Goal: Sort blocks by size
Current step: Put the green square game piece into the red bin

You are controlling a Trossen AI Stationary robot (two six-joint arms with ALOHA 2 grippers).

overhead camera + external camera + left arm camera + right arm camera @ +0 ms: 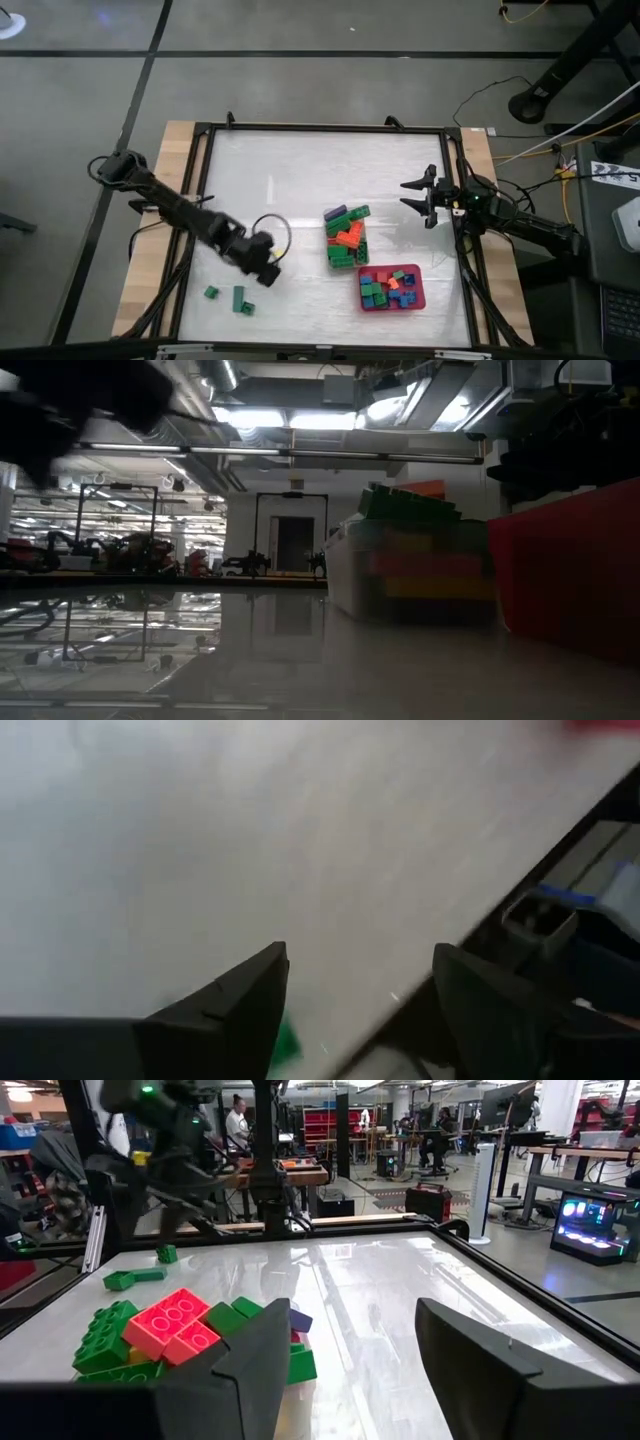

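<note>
Three green blocks lie loose on the white table near its front left: two short ones (211,292) (166,1253) and a longer bar (241,298) (135,1277). A clear tub (345,238) (420,560) near the middle holds a heap of green, red, orange and purple blocks (165,1325). Beside it, nearer the front, a red tray (418,290) (570,570) holds small blocks. My left gripper (268,275) (360,960) hangs open over the table, just right of the loose green blocks, with nothing between its fingers. My right gripper (405,195) (350,1315) waits open at the right edge, pointing level across the table.
A black frame (200,200) borders the white table, with wooden strips outside it. A cable loop (270,225) hangs from the left arm. Bare tabletop lies at the far half and between the tub and the loose blocks. People stand in the room beyond (238,1120).
</note>
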